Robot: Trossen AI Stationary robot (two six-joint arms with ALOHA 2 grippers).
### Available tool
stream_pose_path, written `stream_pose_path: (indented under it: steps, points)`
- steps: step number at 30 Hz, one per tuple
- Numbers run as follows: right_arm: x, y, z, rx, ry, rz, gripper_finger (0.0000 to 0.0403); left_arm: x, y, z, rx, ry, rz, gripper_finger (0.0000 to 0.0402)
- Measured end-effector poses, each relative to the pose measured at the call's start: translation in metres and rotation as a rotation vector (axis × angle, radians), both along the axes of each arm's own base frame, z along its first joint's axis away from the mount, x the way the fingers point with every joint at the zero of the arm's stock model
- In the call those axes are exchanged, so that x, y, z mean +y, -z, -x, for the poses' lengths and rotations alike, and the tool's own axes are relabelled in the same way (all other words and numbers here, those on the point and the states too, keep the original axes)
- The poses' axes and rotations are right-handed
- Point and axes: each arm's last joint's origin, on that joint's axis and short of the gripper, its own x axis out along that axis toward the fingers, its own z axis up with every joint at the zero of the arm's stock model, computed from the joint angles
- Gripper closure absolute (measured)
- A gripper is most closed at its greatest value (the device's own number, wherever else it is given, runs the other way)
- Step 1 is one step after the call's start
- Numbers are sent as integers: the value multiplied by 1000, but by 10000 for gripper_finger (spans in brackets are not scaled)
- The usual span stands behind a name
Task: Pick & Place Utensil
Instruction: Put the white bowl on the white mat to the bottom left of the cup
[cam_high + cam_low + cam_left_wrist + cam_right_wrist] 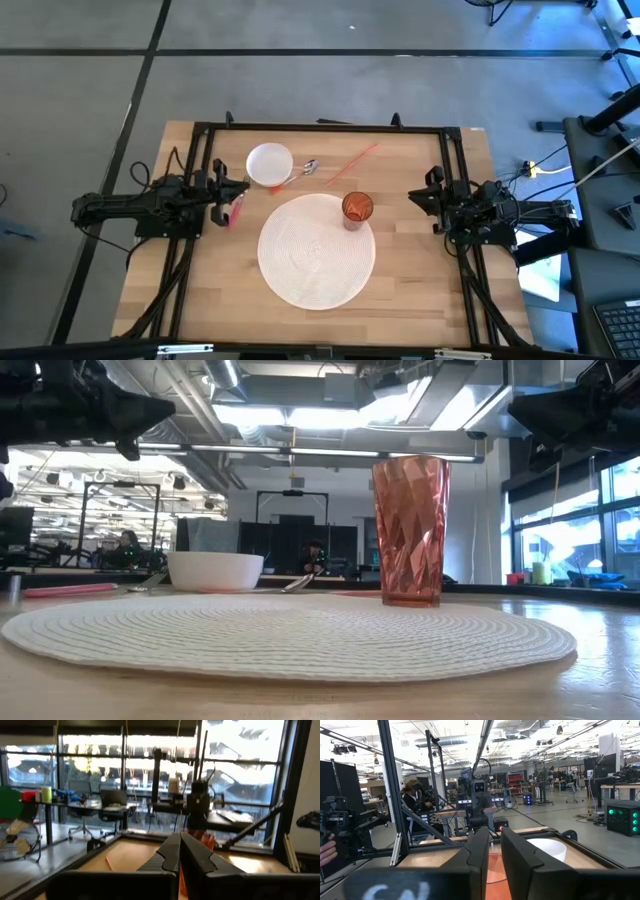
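Light wooden table, black frame rails along its edges.

Round white woven placemat, centre of the table. The low view shows its ribbed weave; the high view shows its full circle.

Faceted red translucent plastic tumbler, upright on the placemat's far right edge. Its height and cut sides read only in the low view.

Round white bowl, beyond the placemat to the left, on bare wood; also in the low view.

Metal spoon, the utensil, lying just right of the bowl, touching or nearly touching its rim. In the low view only a dark glint shows.

Thin red stick-like utensil, lying aslant right of the spoon.

Pink flat utensil, on the wood by the left arm.

Left gripper, at the table's left edge beside the bowl; its wrist view shows the fingers pressed nearly together, holding nothing.

Right gripper, waiting at the right edge; fingers narrowly parted, empty.

Person, seated far off, seen in the right wrist view.
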Motion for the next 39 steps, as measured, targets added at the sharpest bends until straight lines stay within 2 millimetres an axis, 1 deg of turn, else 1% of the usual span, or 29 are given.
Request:
stream_pose_path:
  steps: [8, 11, 14, 19, 21, 25, 28, 32, 35, 36, 39]
  points:
    - [0, 0, 0, 0, 0, 0, 351, 0, -5, 1, -59, 10, 37, 398]
    - [0, 0, 0, 0, 0, 0, 351, 2, -5, 2, -67, -47, 56, 398]
    - [0, 0, 0, 0, 0, 0, 351, 4, 2, 0, 4, -108, 97, 398]
    - [0, 0, 0, 0, 0, 0, 351, 9, 17, 1, 146, -324, 127, 398]
    - [0, 0, 0, 0, 0, 0, 351, 11, 21, 1, 199, -382, 107, 398]
    - [0, 0, 0, 0, 0, 0, 351, 11, 24, 0, 267, -400, 19, 398]
    - [0, 0, 0, -1, 0, 0, 351, 11, 24, -1, 285, -398, -18, 398]
    - [0, 0, 0, -1, -2, -8, 351, 11, 21, -1, 277, -416, -73, 398]
    - [0, -1, 0, -10, -15, -58, 351, 11, 16, -1, 293, -430, -98, 398]
    - [0, -1, 0, -11, -19, -72, 351, 12, 12, 0, 302, -444, -91, 398]
    - [0, -1, 0, -13, -25, -94, 351, 14, -9, 1, 336, -526, -44, 398]
